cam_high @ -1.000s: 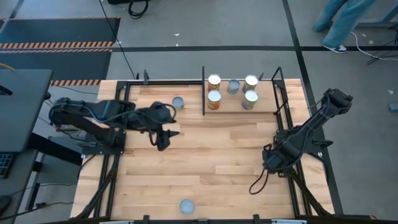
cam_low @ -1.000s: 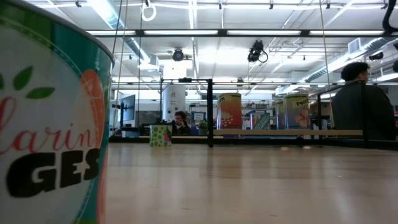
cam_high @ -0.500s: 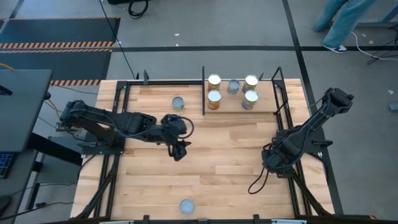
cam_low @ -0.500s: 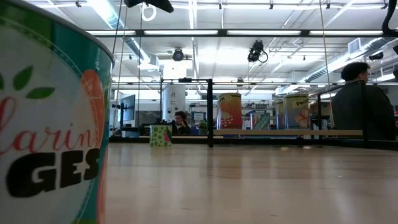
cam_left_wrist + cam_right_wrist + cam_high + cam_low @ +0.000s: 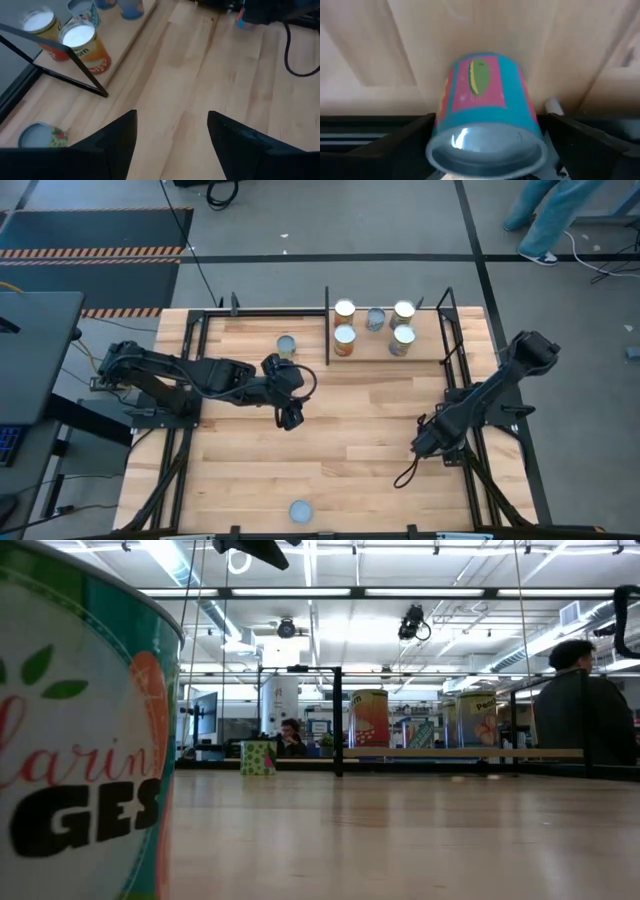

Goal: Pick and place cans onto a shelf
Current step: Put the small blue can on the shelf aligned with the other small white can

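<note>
The shelf (image 5: 430,350) stands at the table's far edge with several upright cans (image 5: 344,340) on its board; they also show in the left wrist view (image 5: 80,42). One can (image 5: 286,345) stands on the table left of the shelf. Another can (image 5: 299,511) stands at the near edge. A teal can with a pink label (image 5: 485,120) stands upright between the fingers of my right gripper (image 5: 487,150), which is open and low at the table's right (image 5: 425,442). My left gripper (image 5: 290,418) hangs open over the table's middle with nothing between its fingers (image 5: 170,145). My right gripper comes from above, slanting down, one finger (image 5: 415,137) on each side of the standing can's upper part (image 5: 485,150). I cannot tell whether the fingers touch it. The can stands upright, its base on the table.
Black frame rails (image 5: 450,395) run along the table's right side close to my right gripper. A black shelf post (image 5: 82,72) stands between the lone can and the shelf cans. Bare wood lies in the table's middle. A person (image 5: 585,700) sits beyond the table.
My left gripper has gone toward the table's right edge and a little down, and is still moving slowly. My right gripper has sunk toward the table and tipped further down.
</note>
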